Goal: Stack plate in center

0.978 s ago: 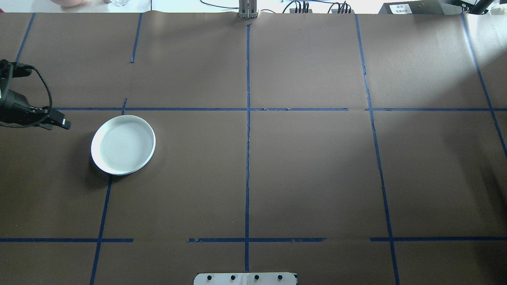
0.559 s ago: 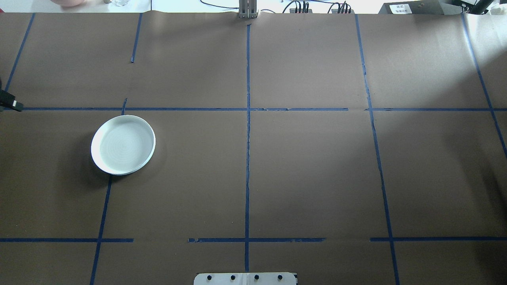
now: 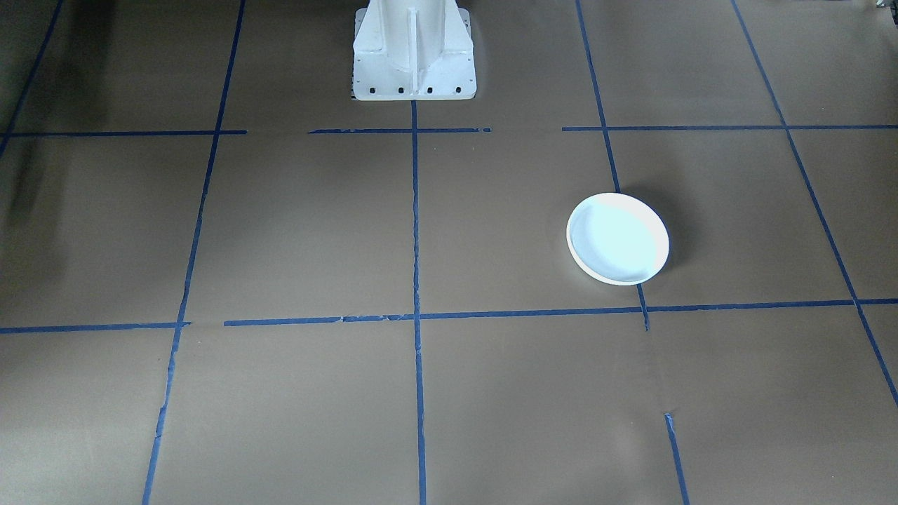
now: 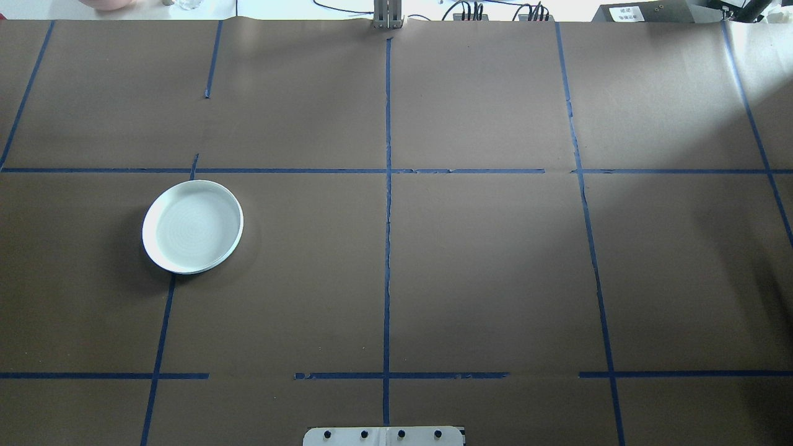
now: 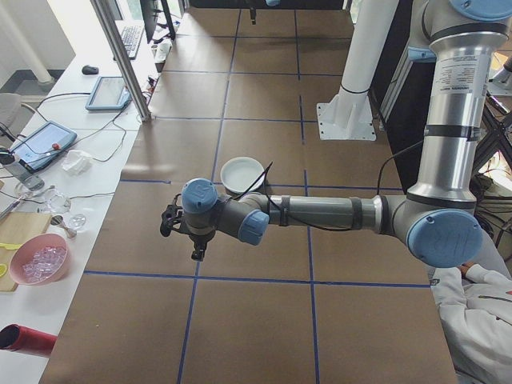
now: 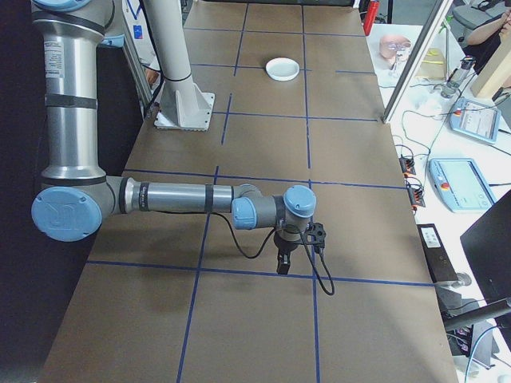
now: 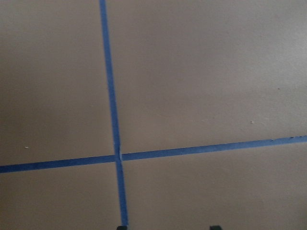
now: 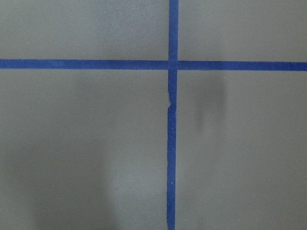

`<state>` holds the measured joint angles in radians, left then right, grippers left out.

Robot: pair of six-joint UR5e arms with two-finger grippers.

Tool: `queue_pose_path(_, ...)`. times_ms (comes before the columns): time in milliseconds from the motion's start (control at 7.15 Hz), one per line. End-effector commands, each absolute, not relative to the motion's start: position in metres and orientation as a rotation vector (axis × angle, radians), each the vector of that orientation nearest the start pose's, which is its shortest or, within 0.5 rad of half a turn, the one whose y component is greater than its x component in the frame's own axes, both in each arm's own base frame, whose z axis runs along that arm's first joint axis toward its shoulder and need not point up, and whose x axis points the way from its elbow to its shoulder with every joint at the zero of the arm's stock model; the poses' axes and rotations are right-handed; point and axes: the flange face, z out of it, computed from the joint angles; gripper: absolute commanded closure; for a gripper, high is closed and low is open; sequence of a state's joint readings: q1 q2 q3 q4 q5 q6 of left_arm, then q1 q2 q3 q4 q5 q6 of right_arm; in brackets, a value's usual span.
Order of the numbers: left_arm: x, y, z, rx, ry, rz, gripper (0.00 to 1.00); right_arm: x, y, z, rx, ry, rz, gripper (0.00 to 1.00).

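**Both arms held out low, plates on the left**

While the round, shallow, pale blue-white plate [image 4: 192,227] lies on the brown paper-covered table [image 4: 483,266] in the robot's left half, a second rim just beneath it, both arms reach out level above the paper. Left gripper [image 5: 196,254] and right gripper [image 6: 283,262] point straight down, well apart from the plate; the left one's jaws are spread, but whether the right one's are cannot be told. Blue tape lines [image 4: 388,248] cross the table.

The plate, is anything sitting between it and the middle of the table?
No. Nothing visible lies between the plate and the middle of the table, only bare brown paper and blue tape lines.
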<state>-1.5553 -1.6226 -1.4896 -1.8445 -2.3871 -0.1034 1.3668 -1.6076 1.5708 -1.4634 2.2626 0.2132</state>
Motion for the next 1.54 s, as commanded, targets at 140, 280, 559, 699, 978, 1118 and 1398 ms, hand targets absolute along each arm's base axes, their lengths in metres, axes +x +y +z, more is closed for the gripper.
queue_pose_path(140, -0.086, -0.501, 0.680, 0.120, 0.816, -0.006, 0.32, -0.029, -0.485, 0.671, -0.077, -0.691, -0.016, 0.00)
queue_pose_path(280, -0.083, -0.490, 0.692, 0.106, 0.813, -0.004, 0.23, -0.029, -0.485, 0.672, -0.078, -0.690, -0.015, 0.00)
queue_pose_path(559, -0.083, -0.482, 0.708, 0.071, 0.821, -0.024, 0.00, -0.029, -0.485, 0.671, -0.077, -0.691, -0.016, 0.00)
queue_pose_path(699, -0.084, -0.484, 0.702, 0.078, 0.819, -0.024, 0.00, -0.029, -0.485, 0.671, -0.077, -0.691, -0.016, 0.00)
queue_pose_path(978, -0.084, -0.486, 0.696, 0.082, 0.819, -0.025, 0.00, -0.029, -0.485, 0.672, -0.078, -0.690, -0.015, 0.00)
queue_pose_path(1118, -0.085, -0.486, 0.684, 0.087, 0.817, -0.027, 0.00, -0.029, -0.485, 0.672, -0.078, -0.690, -0.015, 0.00)
queue_pose_path(1398, -0.083, -0.487, 0.671, 0.002, 0.818, -0.052, 0.00, -0.029, -0.485, 0.672, -0.078, -0.690, -0.015, 0.00)
